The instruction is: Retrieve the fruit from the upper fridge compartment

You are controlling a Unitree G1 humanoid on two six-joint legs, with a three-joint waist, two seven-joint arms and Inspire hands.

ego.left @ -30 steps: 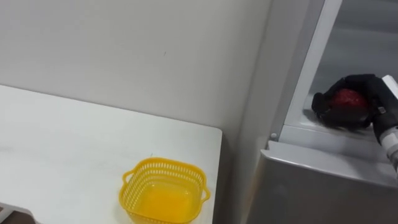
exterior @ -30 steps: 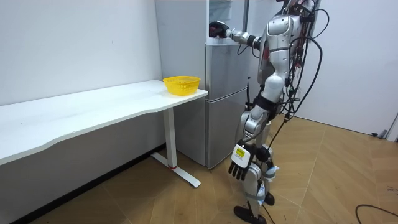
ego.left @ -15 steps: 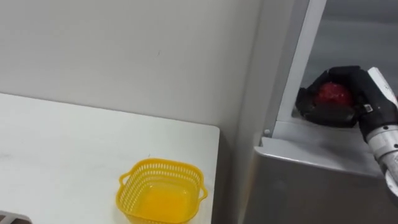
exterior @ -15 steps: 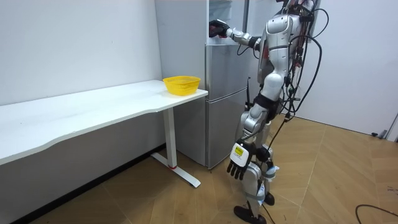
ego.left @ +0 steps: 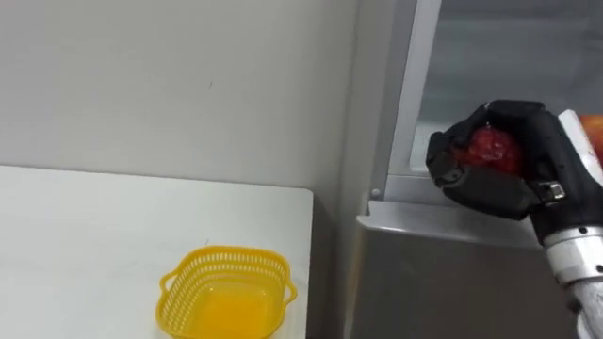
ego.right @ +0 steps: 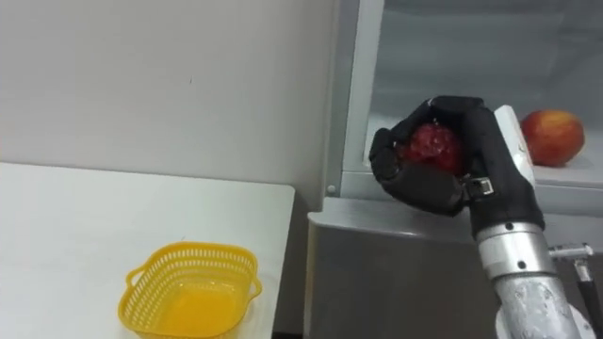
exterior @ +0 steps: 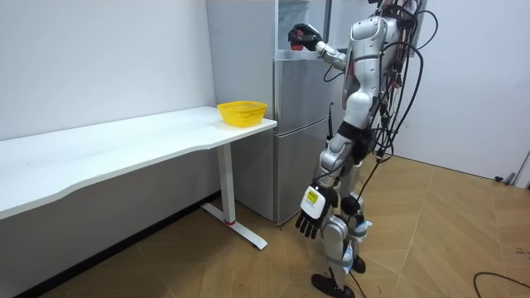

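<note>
My right hand (ego.left: 504, 174) (ego.right: 443, 169) is shut on a red fruit (ego.left: 490, 148) (ego.right: 431, 142) and holds it just in front of the open upper fridge compartment (ego.left: 499, 85), above the ledge of the lower door. A second fruit, red and yellow (ego.right: 551, 137), lies on the shelf inside, to the right of that hand. In the room view I stand before the fridge (exterior: 294, 124) with the right hand (exterior: 302, 36) raised at its upper opening, and my left hand (exterior: 310, 217) hangs low beside my leg with its fingers loosely straight.
An empty yellow basket (ego.left: 226, 294) (exterior: 242, 112) sits at the near right corner of the white table (ego.left: 85, 245), left of the fridge. The grey lower fridge door (ego.left: 443, 282) stands shut below my hand. A white wall runs behind the table.
My right hand has drawn back out of the upper compartment with the red fruit and risen a little. The eye view has shifted, so the fridge and basket sit further left.
</note>
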